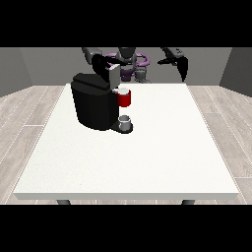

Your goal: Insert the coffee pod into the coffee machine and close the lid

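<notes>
White table (147, 162) is sitting on a grey plank floor (29, 118), grey walls behind. Grey thing (126, 119) is resting at coffee machine (93, 103) base, under red thing at the machine (125, 98), well apart from both hands. Hand at view's left (106, 62) & hand at view's right (183, 66) are hanging up high; can't tell fingers.

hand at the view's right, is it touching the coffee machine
Apart. The front view shows the hand raised past the table's far edge, with bare table between it and the machine.

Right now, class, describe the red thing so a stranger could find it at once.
Start at the black coffee machine on the white table. At its side, at the view's right, sits the red thing. A grey thing stands directly below; only the upper one is red.
</notes>
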You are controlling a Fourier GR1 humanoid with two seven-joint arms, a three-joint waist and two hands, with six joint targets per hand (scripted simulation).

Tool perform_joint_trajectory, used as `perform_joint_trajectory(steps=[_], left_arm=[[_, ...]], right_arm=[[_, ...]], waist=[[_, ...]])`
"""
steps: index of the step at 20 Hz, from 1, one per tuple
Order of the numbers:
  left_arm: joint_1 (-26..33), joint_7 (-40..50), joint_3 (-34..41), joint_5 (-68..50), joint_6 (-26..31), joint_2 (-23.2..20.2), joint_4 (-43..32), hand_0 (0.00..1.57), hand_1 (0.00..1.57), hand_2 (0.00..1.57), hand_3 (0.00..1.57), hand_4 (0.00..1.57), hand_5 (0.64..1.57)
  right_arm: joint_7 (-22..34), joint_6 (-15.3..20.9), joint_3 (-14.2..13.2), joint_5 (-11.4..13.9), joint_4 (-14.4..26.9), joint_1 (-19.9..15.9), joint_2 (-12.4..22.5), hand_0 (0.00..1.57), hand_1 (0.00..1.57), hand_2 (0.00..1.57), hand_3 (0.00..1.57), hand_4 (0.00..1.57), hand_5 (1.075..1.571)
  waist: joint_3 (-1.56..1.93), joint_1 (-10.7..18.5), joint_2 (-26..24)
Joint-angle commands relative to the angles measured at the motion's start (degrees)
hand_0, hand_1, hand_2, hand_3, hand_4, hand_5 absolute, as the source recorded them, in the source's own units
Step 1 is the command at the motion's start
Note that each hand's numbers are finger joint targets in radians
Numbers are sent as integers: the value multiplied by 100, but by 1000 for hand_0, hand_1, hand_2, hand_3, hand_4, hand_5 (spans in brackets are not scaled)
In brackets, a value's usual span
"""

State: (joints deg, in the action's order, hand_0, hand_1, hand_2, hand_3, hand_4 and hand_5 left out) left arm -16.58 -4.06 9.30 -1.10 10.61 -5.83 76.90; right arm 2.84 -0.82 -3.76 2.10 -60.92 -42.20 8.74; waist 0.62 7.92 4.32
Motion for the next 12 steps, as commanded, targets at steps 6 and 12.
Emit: perform_joint_trajectory(steps=[6,12], left_arm=[[-96,-205,-96,-43,57,83,62,0,0,0,0,121,1571],[449,-294,-175,8,-32,180,226,0,0,0,0,145,1571]], right_arm=[[-451,-192,509,258,-351,-95,-123,0,0,0,0,30,1571],[-1115,-236,831,55,-630,933,-825,0,0,0,0,275,1571]], waist=[[-61,192,-18],[-60,-131,-631]])
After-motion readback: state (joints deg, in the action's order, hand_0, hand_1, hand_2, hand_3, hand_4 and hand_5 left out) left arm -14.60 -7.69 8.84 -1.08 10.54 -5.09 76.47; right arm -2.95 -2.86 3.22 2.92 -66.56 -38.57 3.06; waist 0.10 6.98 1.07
